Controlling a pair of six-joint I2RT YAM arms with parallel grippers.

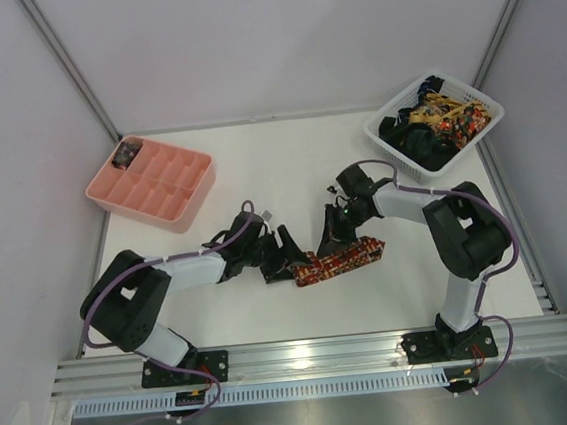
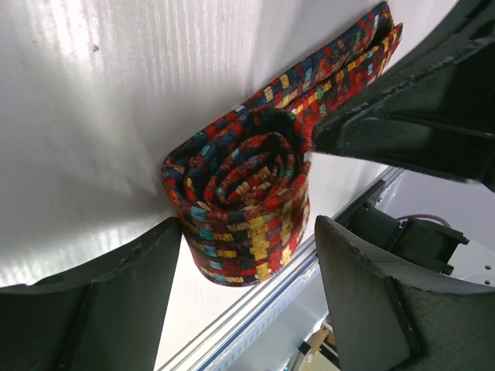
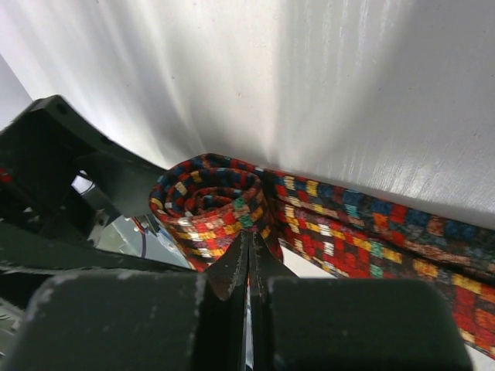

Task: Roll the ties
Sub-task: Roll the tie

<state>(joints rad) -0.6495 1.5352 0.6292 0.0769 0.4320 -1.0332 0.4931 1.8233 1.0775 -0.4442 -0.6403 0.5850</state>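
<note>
Lying on the white desk [image 1: 260, 180], the red, orange, yellow and blue checkered fabric necktie [image 1: 343, 258] is coiled tight at one end (the rest trails flat). The left gripper [image 2: 247, 228] stands wide around the coil; the right gripper [image 3: 249, 251], pinched closed, touches the fabric just beside it.

- A robot lab cell: plain white panel walls [image 1: 276, 32] in metal framing enclose a white table [image 1: 289, 162].
- The left arm [image 1: 169, 274] and right arm [image 1: 456, 226] are bolted to an aluminium rail [image 1: 317, 352].
</note>
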